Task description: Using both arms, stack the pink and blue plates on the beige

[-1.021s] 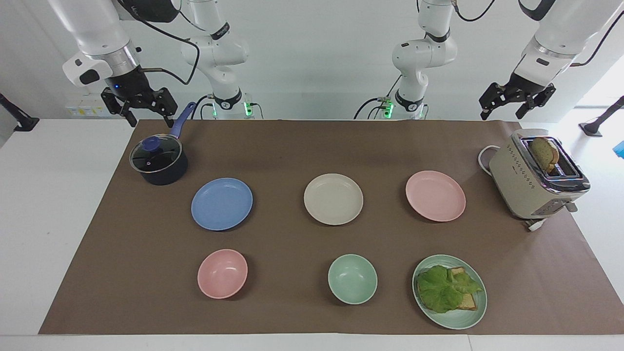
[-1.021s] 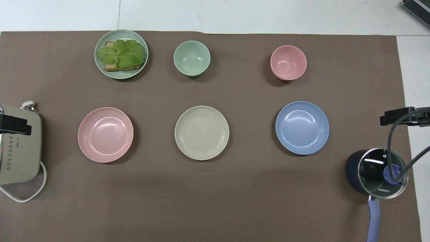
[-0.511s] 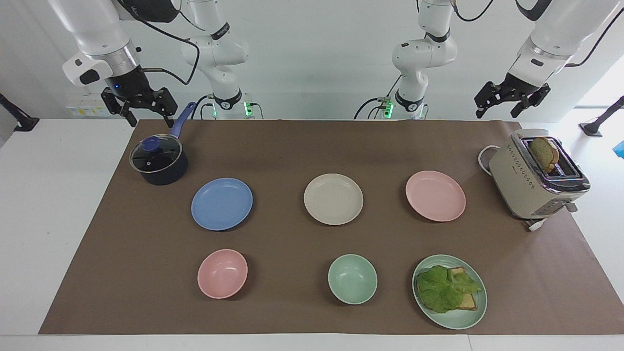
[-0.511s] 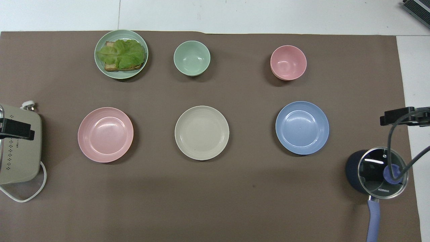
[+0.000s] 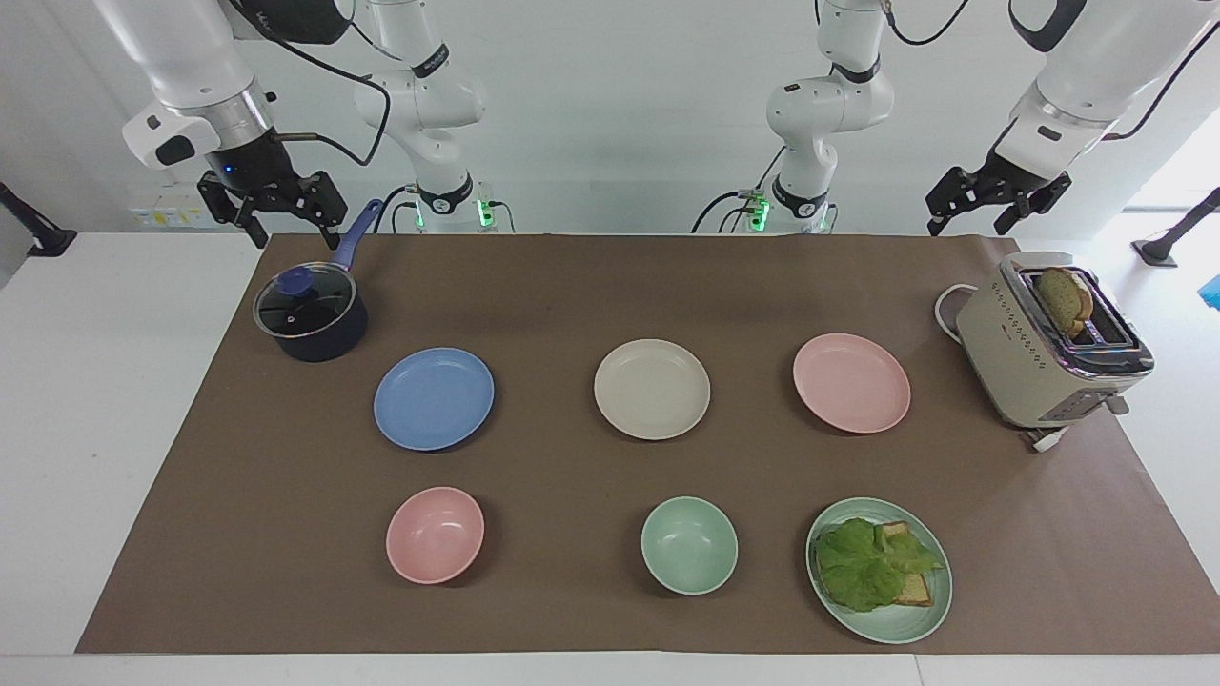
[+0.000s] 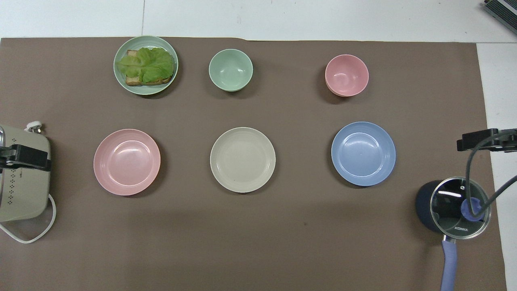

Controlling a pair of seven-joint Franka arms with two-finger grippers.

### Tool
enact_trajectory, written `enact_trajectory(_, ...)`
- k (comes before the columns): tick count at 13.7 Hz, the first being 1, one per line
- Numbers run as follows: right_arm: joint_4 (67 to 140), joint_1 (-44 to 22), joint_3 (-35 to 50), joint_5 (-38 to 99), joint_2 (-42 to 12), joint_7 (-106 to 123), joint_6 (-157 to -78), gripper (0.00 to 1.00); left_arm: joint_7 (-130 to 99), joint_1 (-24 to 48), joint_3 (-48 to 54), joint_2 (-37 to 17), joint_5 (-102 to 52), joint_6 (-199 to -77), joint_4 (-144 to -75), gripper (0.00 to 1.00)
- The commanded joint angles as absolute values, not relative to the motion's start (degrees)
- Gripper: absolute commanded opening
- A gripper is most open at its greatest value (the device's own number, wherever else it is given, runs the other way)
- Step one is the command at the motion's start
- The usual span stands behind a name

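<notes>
Plates lie in one row across the brown mat on the tabletop [image 5: 95, 381]: in the facing view, from its left edge to its right, the blue plate [image 5: 434, 398] toward the right arm's end, the beige plate [image 5: 652, 389] in the middle, and the pink plate [image 5: 851, 382] toward the left arm's end, all well apart and nothing stacked. Only the facing view shows both end effectors whole. The right end effector [image 5: 289, 227] hangs over the mat's corner beside the lidded pot [image 5: 310, 313], fingers apart and empty. The left end effector [image 5: 965, 218] hangs over the mat's edge near the toaster [image 5: 1044, 357], also spread open and empty. Only this view shows the bread slice [image 5: 1066, 297] standing in the toaster's slot. The overhead view gives just dark tips at its two side edges, but it shows the rings inside each plate.
</notes>
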State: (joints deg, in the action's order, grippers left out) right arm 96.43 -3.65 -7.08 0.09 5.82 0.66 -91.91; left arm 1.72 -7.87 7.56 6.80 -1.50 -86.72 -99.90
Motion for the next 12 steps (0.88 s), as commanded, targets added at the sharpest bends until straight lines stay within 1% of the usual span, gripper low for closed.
enact_trajectory(1, 97.65, -3.52, -6.94, -0.26, 6.77, 1.76, -92.46, 1.0, 1.32, -8.0, 7.3, 7.73, -2.2, -93.49, -107.38, 1.0)
enact_trajectory(7, 97.65, -3.52, -6.94, -0.26, 6.85, 1.76, -92.46, 1.0, 1.76, -8.97, 7.12, 5.9, -2.2, -106.76, -117.84, 1.0)
enact_trajectory(9, 97.65, -3.52, -6.94, -0.26, 6.77, 1.76, -92.46, 1.0, 2.11, -9.84, 7.12, 4.84, -2.2, -109.33, -119.96, 1.0)
enact_trajectory(12, 97.65, -3.52, -6.94, -0.26, 6.77, 1.76, -92.46, 1.0, 2.2, -10.19, 7.12, -0.07, -2.11, -113.45, -120.59, 1.0)
